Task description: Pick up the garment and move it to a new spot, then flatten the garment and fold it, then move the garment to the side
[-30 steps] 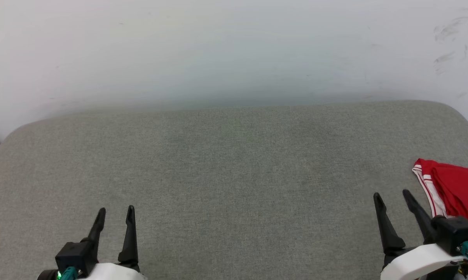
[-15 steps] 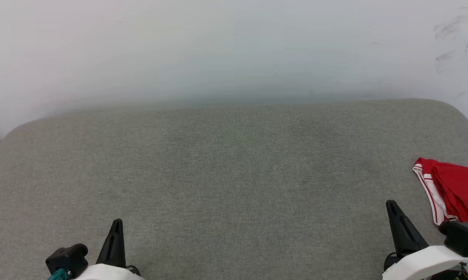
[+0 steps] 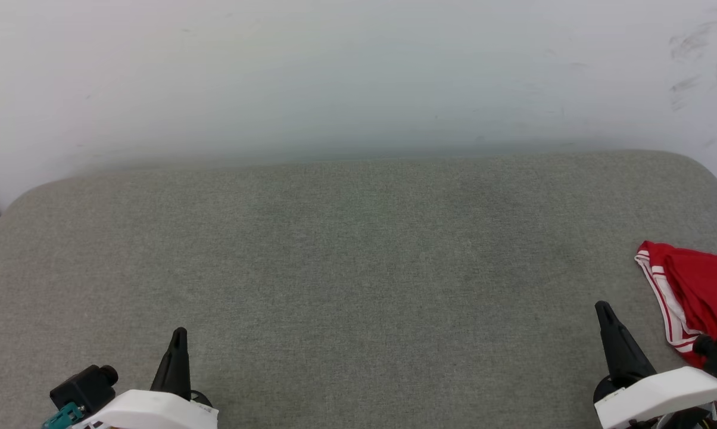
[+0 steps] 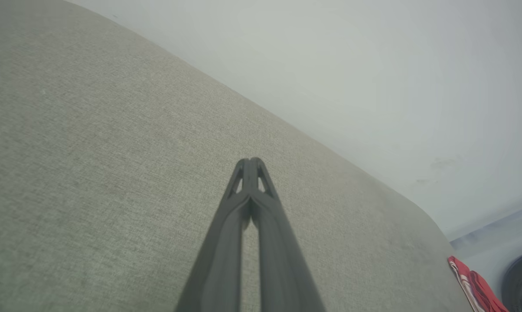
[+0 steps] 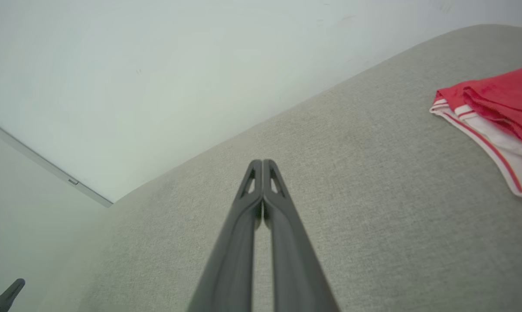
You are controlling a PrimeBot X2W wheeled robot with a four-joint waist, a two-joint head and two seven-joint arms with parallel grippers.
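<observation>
Left fingers [image 4: 226, 242]: pressed together tip to tip, holding nothing; low at the near left of the counter [image 3: 358, 250], pointing away across its bare grey cloth. Right fingers [image 5: 237, 242]: likewise closed and empty; at the near right of the counter. Garment [image 3: 698, 280]: lies on the counter at its far right side, to the right of the right fingers and a little beyond their tips, near them but apart; well apart from the left fingers, with most of the counter between; the right arm is plainly the nearer. Long axis: not to be told, since the cloth runs out of the head view at the right; the one edge that shows, the striped one, slants from far-left to near-right. Look: red cloth lying in soft doubled layers over a white band with red stripes; no lettering or number shows. Standing: a garment low and gathered at the counter's side would fit one waiting to be picked up as well as one folded and set aside; the part in sight does not settle which. Behind: pale wall [image 3: 358, 71].
</observation>
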